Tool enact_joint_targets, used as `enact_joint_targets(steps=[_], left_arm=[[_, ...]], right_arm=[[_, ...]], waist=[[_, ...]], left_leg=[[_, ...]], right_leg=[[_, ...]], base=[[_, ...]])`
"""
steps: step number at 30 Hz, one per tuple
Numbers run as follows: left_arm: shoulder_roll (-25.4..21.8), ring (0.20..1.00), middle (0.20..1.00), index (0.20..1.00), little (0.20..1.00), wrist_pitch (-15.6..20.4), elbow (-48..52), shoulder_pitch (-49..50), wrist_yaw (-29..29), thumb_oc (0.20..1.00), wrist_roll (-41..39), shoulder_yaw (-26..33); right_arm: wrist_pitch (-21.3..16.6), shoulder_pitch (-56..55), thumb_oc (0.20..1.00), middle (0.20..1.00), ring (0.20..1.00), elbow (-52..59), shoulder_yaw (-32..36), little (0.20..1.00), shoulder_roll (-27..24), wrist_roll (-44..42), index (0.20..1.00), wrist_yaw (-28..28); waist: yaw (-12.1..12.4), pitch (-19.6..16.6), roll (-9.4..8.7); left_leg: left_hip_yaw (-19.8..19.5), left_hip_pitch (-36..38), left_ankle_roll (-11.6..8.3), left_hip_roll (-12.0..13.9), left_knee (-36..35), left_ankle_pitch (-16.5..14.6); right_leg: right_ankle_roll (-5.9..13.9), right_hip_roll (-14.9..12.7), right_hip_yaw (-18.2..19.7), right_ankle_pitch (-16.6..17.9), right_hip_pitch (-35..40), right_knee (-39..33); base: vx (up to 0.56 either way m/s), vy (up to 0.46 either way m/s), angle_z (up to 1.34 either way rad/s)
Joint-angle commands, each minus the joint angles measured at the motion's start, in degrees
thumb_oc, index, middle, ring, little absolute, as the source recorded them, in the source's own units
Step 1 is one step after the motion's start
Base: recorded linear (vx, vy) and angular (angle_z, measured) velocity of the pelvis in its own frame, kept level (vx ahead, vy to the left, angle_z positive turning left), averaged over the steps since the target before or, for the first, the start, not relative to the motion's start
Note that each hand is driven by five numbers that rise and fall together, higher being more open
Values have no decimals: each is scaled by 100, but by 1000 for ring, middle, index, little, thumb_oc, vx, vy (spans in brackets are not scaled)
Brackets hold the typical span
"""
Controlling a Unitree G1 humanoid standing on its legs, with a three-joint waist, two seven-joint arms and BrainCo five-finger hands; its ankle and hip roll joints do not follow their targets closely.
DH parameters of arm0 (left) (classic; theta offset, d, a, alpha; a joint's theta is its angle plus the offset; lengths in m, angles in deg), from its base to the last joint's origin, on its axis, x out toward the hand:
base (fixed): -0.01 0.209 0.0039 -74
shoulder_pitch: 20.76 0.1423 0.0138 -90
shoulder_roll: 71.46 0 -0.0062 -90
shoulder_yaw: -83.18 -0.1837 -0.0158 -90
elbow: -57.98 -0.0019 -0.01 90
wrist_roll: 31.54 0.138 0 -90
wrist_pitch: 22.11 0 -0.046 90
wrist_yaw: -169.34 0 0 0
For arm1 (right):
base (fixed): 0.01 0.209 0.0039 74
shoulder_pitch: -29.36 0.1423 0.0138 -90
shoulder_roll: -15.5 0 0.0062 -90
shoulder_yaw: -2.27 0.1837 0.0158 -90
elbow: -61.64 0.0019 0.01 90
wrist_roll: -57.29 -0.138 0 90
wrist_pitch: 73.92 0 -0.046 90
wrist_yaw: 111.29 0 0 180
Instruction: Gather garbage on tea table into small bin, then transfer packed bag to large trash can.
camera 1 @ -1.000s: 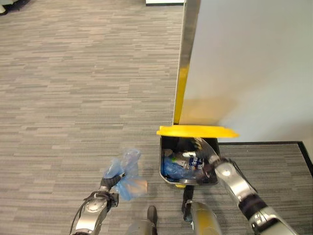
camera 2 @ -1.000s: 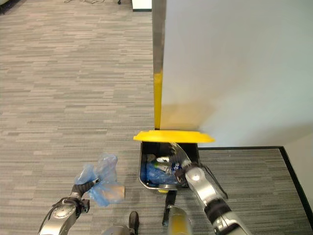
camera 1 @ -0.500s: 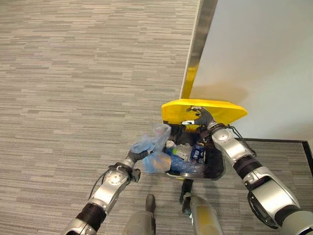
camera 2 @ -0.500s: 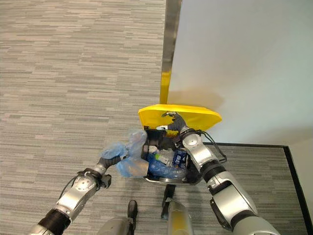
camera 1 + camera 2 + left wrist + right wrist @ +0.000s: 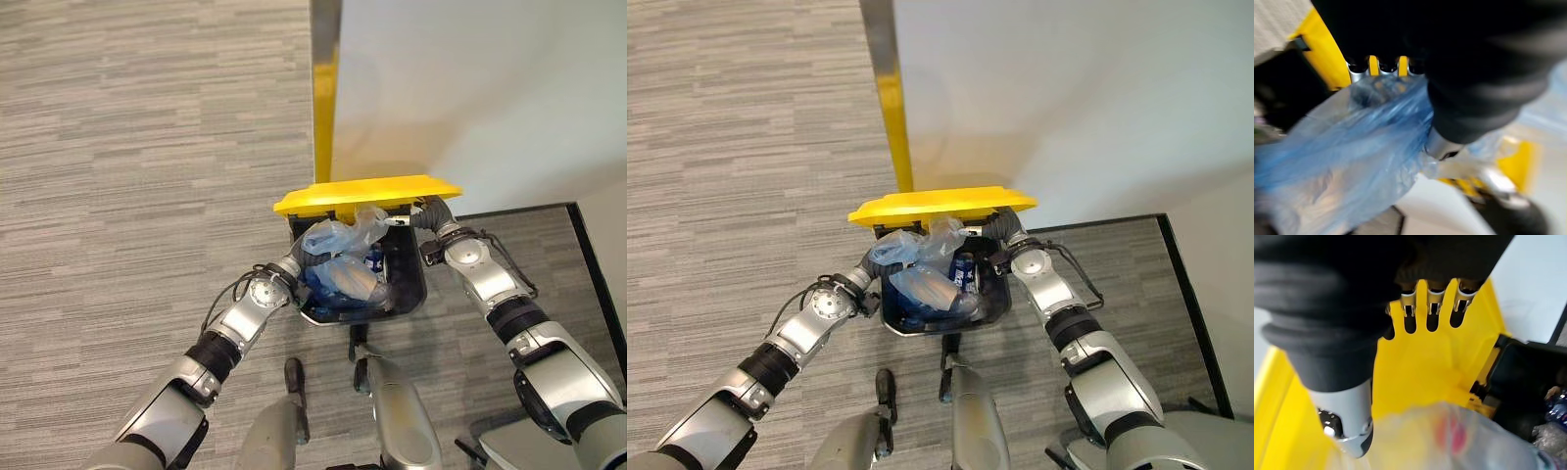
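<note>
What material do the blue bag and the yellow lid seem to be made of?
The blue bag looks like thin, glossy plastic film: translucent and crumpled. The yellow lid looks like rigid plastic with a smooth, dull finish: uniform colour, flat shape. Neither is certain by look alone.

I see the black large trash can (image 5: 411,294) standing on grey striped carpet (image 5: 147,147), backed against a pale wall panel with a yellow-and-steel edge post (image 5: 325,88). Its yellow flat lid (image 5: 367,193) is raised over the far rim, so entry is from above and from the near side. My right hand (image 5: 1432,301) presses straight fingers against the lid's underside. The can's mouth is largely taken up by the translucent blue plastic bag (image 5: 338,257) gripped in my left hand (image 5: 294,259), above rubbish already inside. Left of the can, the carpet lies open.
</note>
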Motion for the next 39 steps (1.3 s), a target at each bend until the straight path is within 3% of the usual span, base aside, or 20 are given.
enact_joint_targets(steps=[1,6,8,21,26,30,32,33,34,39], left_arm=[[67,200,200,200,200,100,-34,-41,206,200,527,-123],[147,222,222,222,222,-26,-881,-258,377,222,1103,-244],[131,1000,1000,1000,1000,-74,-1066,-231,414,1000,1279,-208],[-100,1000,1000,1000,1000,-5,-703,351,438,1000,1361,246],[-257,1000,1000,1000,1000,53,-174,937,413,1000,1144,682],[-361,1000,1000,1000,1000,68,136,1687,345,1000,862,1240],[-492,1000,1000,1000,1000,64,339,2739,212,1000,491,2094],[-515,1000,1000,1000,1000,65,382,2924,151,1000,420,2255],[-524,1000,1000,1000,1000,54,421,3477,90,1000,241,2830],[-480,1000,1000,1000,1000,21,539,3974,50,1000,29,3328]], right_arm=[[-266,464,1000,1000,1000,73,-182,1000,-15,17,1000,185],[-357,490,1000,1000,1000,218,-242,1000,140,-61,1000,260],[-387,448,1000,1000,1000,293,-256,1000,181,-60,1000,240],[-473,-223,1000,1000,1000,796,-194,1000,234,-68,1000,8],[-451,-758,1000,1000,1000,1107,26,1000,232,159,1000,-59],[-411,-1421,1000,1000,1000,1461,367,1000,187,377,1000,-153],[-413,-2288,1000,1000,1000,1840,936,1000,195,513,1000,-265],[-410,-2461,1000,1000,1000,1922,1064,1000,182,513,1000,-295],[-391,-2968,1000,1000,1000,2020,1389,1000,135,632,1000,-402],[-318,-3550,1000,1000,1000,2017,1635,1000,96,930,1000,-565]], waist=[[143,-236,-100],[24,-186,-95],[16,-208,-102],[29,-312,-23],[102,-423,-86],[198,-499,-141],[371,-480,-177],[385,-491,-217],[443,-567,-219],[447,-622,-199]], left_leg=[[44,570,52,-290,725,-1487],[94,509,23,-258,671,-1432],[147,517,17,-245,625,-1415],[220,818,54,-278,528,-1486],[204,834,103,-346,666,-1531],[143,886,153,-398,841,-1622],[81,824,264,-551,1274,-1724],[45,786,300,-635,1298,-1700],[35,801,344,-699,1218,-1600],[13,941,418,-707,969,-1399]], right_leg=[[487,-128,-17,651,-376,-904],[497,-102,-39,670,-464,-904],[500,-96,-97,666,-471,-908],[515,-81,-129,747,-248,-970],[530,-183,-155,805,-110,-1035],[560,-261,-141,857,62,-1107],[697,-345,-91,1068,288,-1245],[725,-396,-78,1108,293,-1273],[806,-437,-164,1127,345,-1272],[918,-457,-164,1234,346,-915]], base=[[9,-19,-4],[0,0,0],[20,-9,-5],[-3,7,-7],[-36,16,1],[-67,34,7],[-173,129,17],[-209,195,-1],[-121,143,-5],[-60,70,-4]])
